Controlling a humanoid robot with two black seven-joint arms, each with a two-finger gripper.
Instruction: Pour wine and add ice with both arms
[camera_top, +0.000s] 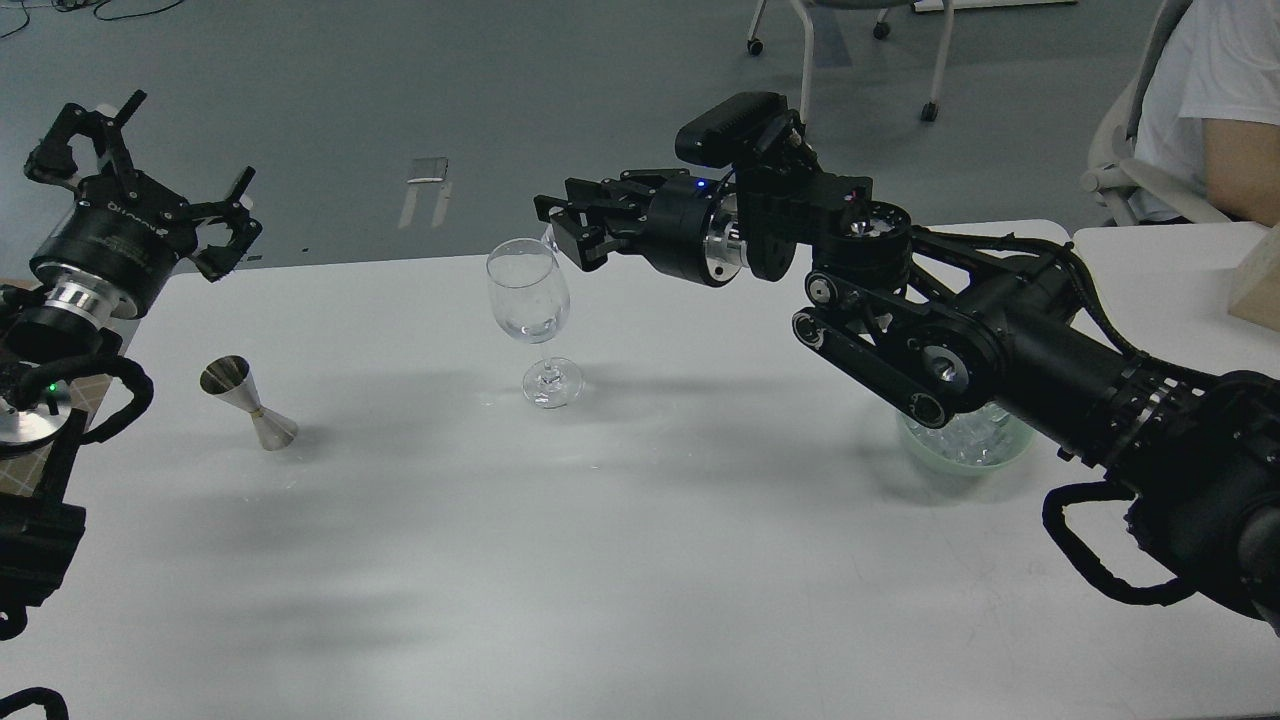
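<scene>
A clear wine glass (527, 298) stands upright on the white table (640, 560), with a little clear, glassy matter low in its bowl. My right gripper (556, 228) hovers just right of and above the glass rim, pointing left. A small pale, glassy bit (548, 238) shows at its fingertips over the rim; I cannot tell whether it is held. The ice (968, 438) lies in a pale green bowl (1015, 452), mostly hidden behind my right arm. My left gripper (150, 160) is open and empty, raised at the far left.
A steel jigger (250, 404) stands on the table left of the glass. A pale wooden block (1262, 285) sits at the right edge. A seated person (1215, 90) and chair legs (805, 45) are beyond the table.
</scene>
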